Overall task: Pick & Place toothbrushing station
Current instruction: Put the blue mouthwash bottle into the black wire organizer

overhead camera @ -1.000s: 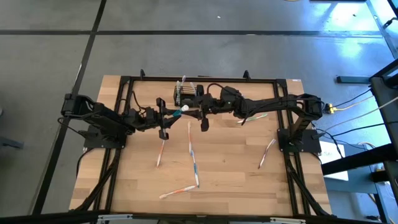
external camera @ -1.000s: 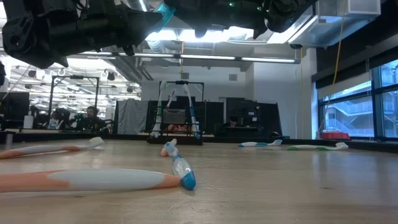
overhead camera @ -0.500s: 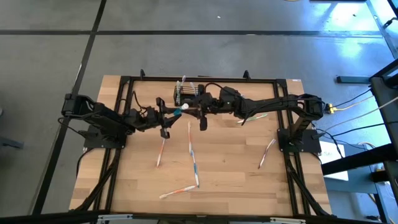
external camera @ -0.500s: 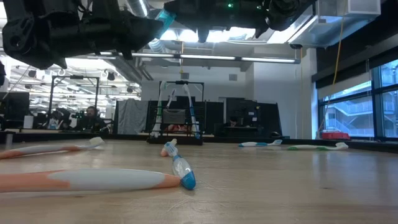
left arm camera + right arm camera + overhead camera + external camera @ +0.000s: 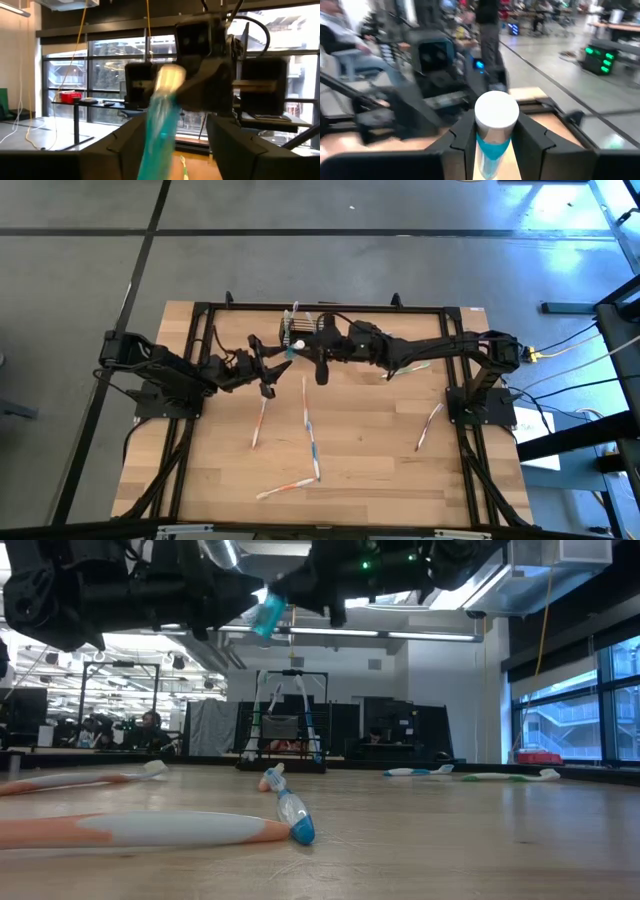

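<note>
Both grippers meet mid-air for a handover: right gripper [image 5: 306,348] fingers clench the small teal white-capped tube [image 5: 494,131], left gripper [image 5: 277,361] fingers spread, released. Nearby, the black wire-mesh toothbrushing station [image 5: 296,332] stands at the wooden desk's [image 5: 370,450] far edge.

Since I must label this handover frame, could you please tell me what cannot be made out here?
- High view: the wire-mesh basket is partly covered by the right arm.
- Left wrist view: the teal tube is blurred and cut off by the bottom edge.
- Right wrist view: the tube's lower end is hidden between the right gripper fingers.
- Low view: both grippers are cut off by the top edge.
</note>
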You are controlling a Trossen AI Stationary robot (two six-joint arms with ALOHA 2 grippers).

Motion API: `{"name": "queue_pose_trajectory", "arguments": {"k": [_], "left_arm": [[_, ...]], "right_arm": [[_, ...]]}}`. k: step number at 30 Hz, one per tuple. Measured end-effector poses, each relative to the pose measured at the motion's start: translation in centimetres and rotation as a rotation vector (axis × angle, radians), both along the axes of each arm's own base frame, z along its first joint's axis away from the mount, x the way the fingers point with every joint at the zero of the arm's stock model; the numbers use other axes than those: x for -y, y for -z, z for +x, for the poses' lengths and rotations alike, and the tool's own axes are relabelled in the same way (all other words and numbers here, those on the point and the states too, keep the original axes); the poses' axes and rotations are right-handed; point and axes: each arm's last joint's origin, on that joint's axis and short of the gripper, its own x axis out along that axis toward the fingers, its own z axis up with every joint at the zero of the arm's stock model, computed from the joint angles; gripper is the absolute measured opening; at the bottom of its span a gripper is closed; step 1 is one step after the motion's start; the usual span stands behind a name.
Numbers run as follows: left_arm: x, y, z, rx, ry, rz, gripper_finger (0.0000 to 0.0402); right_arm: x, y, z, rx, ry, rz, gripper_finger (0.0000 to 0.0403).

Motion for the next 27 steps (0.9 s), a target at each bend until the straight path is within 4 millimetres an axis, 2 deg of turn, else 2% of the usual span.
{"name": "queue_pose_trajectory", "arguments": {"k": [5,9,21,27], "left_arm": [[-0.1,0.0,0.0,0.010,-0.011,-0.032,0.0245],[0.0,0.0,0.0,0.016,-0.002,-0.047,0.0259],[2.0,0.6,0.3,-0.060,0.100,-0.045,0.0248],[2.8,0.6,0.2,-0.083,0.025,0.001,0.0242]], "right_arm": [[0.9,0.3,-0.4,-0.067,0.080,-0.006,0.0100],[1.9,0.3,-0.8,-0.097,0.110,-0.002,0.0100],[6.0,1.1,-1.8,-0.157,0.215,0.020,0.0100],[7.0,2.3,-1.2,-0.126,0.240,0.063,0.0100]]}}
